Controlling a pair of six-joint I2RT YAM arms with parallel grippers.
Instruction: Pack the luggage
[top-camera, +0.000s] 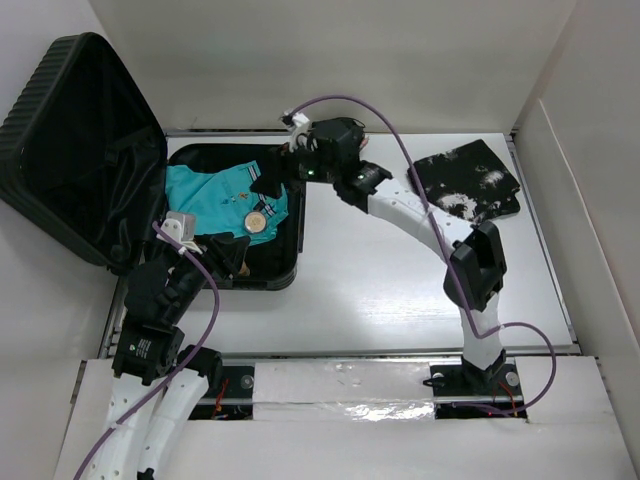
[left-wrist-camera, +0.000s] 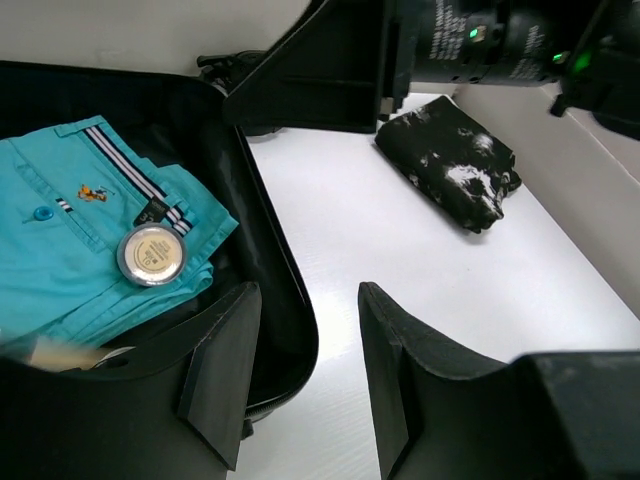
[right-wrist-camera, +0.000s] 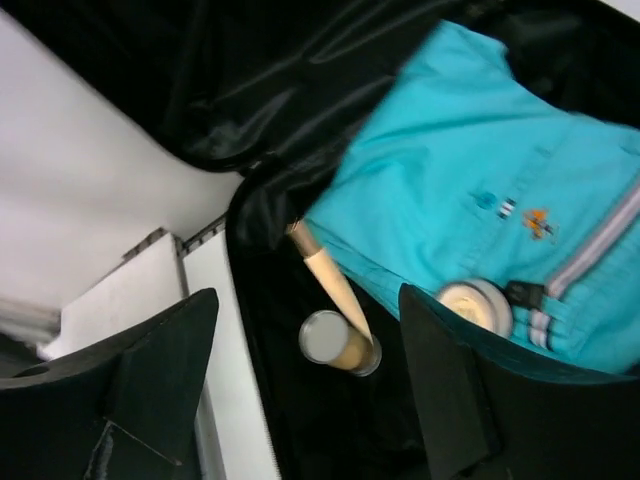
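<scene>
Luggage (top-camera: 85, 150): open, lid propped up on its left side, base flat on table, black lining showing.
In luggage: teal folded garment (top-camera: 215, 195) fills most of base; round tin (top-camera: 257, 221) sits on garment's near-right part; cream tube (right-wrist-camera: 335, 290) w/ cap lies in the base beside the garment, not on it.
Outside: black patterned garment (top-camera: 468, 185), folded, flat on table, well apart from luggage on its right.
R gripper (top-camera: 275, 175): hovers over luggage's far-right part, fingers pointing in; jaws spread wide, nothing btwn them.
L gripper (left-wrist-camera: 308, 300): at luggage's near rim, fingers straddling the rim line; jaws partly open, empty.
Key relation: black garment lies right of luggage, so away from both claws; R arm's base is on that side, L arm would have to cross luggage. R arm looks the better pick.
Long axis: garment reads near-square from above, slightly skewed to luggage's edge; true long axis hard to call.
Stage (my guess): partly packed, black garment left to go in.
</scene>
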